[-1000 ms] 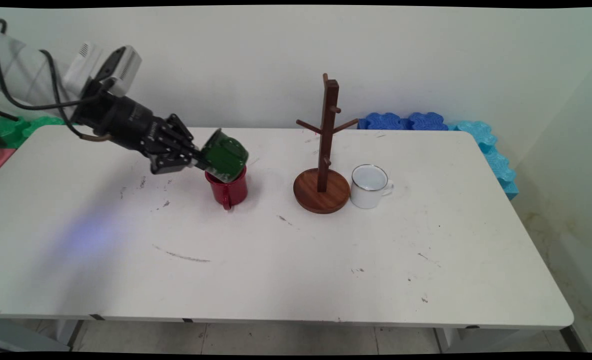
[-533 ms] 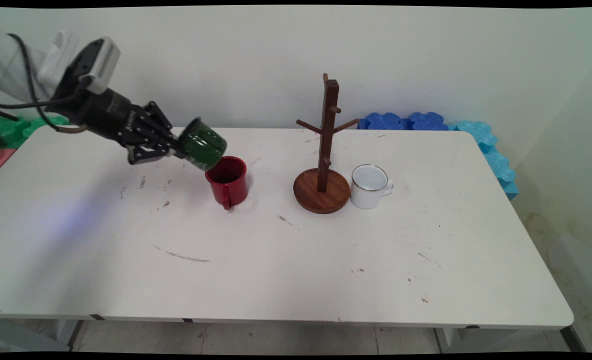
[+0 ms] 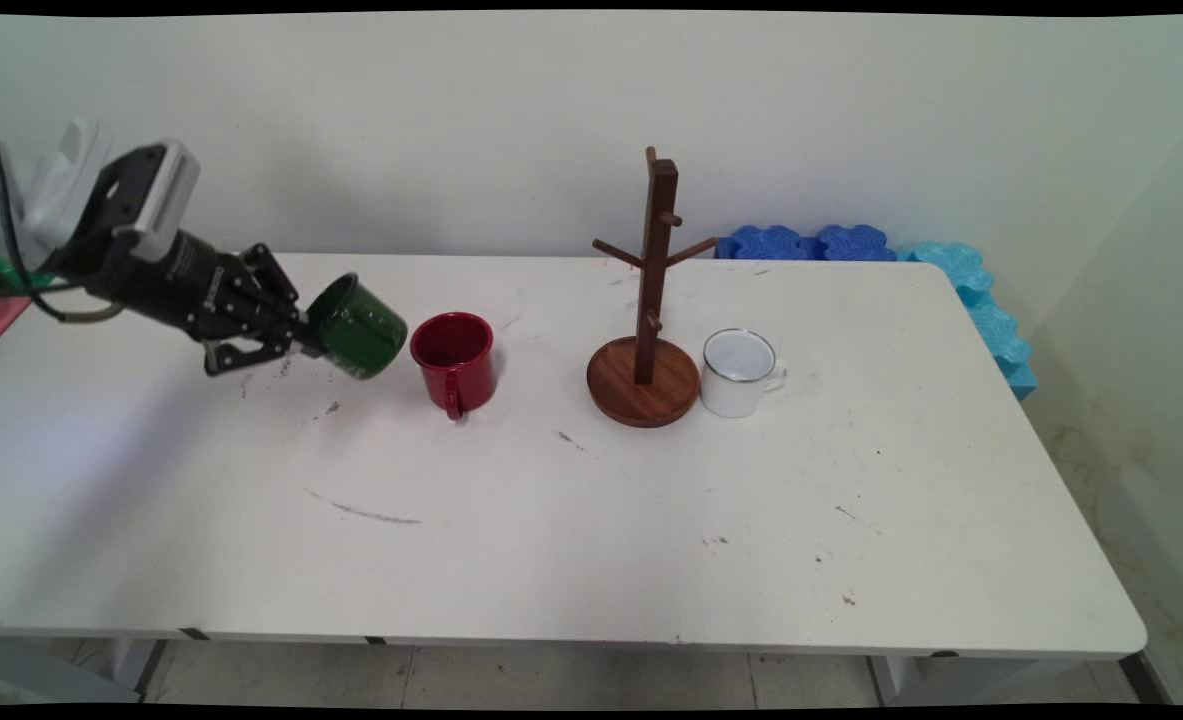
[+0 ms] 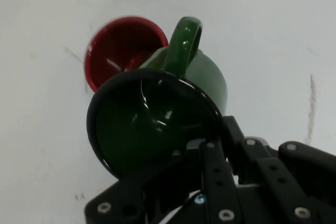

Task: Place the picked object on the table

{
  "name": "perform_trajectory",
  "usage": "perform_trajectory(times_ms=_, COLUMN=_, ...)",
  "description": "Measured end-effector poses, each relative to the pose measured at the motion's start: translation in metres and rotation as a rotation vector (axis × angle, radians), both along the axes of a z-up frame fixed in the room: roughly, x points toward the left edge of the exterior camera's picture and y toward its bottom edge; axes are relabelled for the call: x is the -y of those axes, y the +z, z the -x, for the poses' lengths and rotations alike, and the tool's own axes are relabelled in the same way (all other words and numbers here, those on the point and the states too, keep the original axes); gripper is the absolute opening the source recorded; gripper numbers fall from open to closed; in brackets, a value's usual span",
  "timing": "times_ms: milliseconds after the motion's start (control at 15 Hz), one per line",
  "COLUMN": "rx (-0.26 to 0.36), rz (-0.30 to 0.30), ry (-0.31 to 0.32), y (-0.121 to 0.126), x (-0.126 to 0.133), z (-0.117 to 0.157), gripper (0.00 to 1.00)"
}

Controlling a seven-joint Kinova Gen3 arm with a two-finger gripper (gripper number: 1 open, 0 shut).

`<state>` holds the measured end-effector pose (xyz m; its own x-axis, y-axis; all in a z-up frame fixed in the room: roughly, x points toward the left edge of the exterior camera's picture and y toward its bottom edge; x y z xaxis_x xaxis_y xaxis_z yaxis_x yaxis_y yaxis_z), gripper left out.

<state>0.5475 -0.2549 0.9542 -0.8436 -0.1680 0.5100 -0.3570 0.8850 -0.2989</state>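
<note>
A: At left, above the bench (image 3: 551, 520), what's the pincer (image 3: 303, 337) doing?
B: Pinching the green mug (image 3: 359, 326) by its rim, mug tilted, clear of the surface.
A: Nearby?
B: Red mug (image 3: 454, 358) just beside it, upright. Further right, wooden rack (image 3: 648, 345) w/ white mug (image 3: 739, 372) next to its base.
</note>
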Motion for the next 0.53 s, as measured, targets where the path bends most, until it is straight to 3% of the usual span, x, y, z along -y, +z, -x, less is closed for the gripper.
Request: perform_trajectory(times_ms=533, rx=0.073, rz=-0.015, ry=0.004, y=-0.028, x=-0.015, z=0.000, gripper=0.00)
